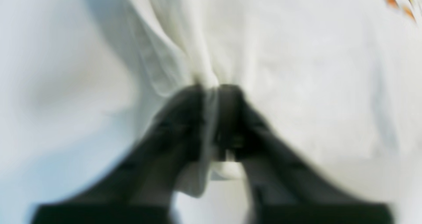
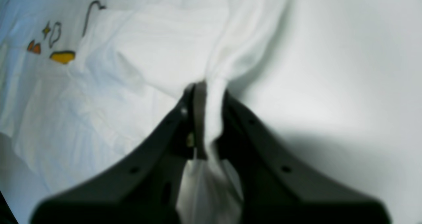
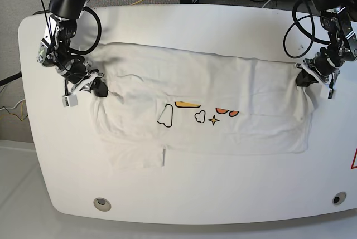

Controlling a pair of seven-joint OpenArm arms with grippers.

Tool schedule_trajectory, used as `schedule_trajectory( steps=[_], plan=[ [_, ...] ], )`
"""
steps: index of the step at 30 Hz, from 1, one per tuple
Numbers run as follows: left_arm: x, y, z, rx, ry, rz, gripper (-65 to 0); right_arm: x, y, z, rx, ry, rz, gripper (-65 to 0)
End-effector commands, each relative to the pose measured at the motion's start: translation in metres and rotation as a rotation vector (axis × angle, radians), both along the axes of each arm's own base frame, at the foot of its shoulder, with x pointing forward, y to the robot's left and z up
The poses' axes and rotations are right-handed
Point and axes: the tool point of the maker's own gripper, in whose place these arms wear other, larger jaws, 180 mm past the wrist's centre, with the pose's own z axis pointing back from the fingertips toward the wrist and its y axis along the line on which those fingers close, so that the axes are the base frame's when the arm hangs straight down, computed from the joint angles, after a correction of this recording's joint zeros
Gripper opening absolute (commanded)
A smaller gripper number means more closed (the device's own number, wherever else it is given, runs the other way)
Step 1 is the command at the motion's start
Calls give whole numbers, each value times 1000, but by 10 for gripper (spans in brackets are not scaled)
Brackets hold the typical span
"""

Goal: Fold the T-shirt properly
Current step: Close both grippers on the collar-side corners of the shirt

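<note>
Your T-shirt (image 3: 223, 105) lies spread across the table, white and wrinkled, top edge folded over, cloud and star prints facing up, both side edges bunched and lifted.

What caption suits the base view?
Two black claws, left and right, pinch opposite edges of a white printed cotton T-shirt.

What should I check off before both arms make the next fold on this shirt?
1. Left gripper pinching the T-shirt: ok, cloth bunched between the jaws.
2. Right gripper pinching cloth: ok.
3. Grips at opposite ends of the shirt: ok, in the base view.
4. Shirt lies flat: not ok, wrinkled, part folded over the print.
5. Shirt fully on the table: not ok, both side edges held up.
6. Layers held in each pinch: cannot tell.
</note>
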Motion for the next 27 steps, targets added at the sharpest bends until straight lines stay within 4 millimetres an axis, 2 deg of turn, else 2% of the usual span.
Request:
schedule_trajectory(
  steps=[1,3,5,7,9,11,13,21,25,27],
  plan=[
    [-2,2,7,48,25,-38,-650,-8,-1,-9,-58,64,46,-650],
    [0,0,22,66,-2,-58,-593,-10,3,-14,-65,80,68,-650],
    [1,1,27,76,-19,-66,-477,-12,6,-16,-64,89,78,-650],
    [2,1,32,83,-36,-67,-391,-12,9,-17,-65,92,86,-650],
    [4,1,35,88,-52,-67,-350,-12,11,-18,-67,95,96,-650],
    [3,2,37,94,-64,-67,-337,-13,13,-18,-68,97,105,-650],
    [0,2,36,92,-65,-66,-289,-10,15,-12,-59,85,105,-650],
    [-20,3,34,93,-55,-79,-254,-11,12,1,-45,52,97,-650],
    [-40,1,31,59,-36,-79,-274,-11,0,26,-5,-17,49,-650],
    [-44,0,34,46,-42,-79,-308,-12,-4,37,5,-44,38,-650]
  ],
)
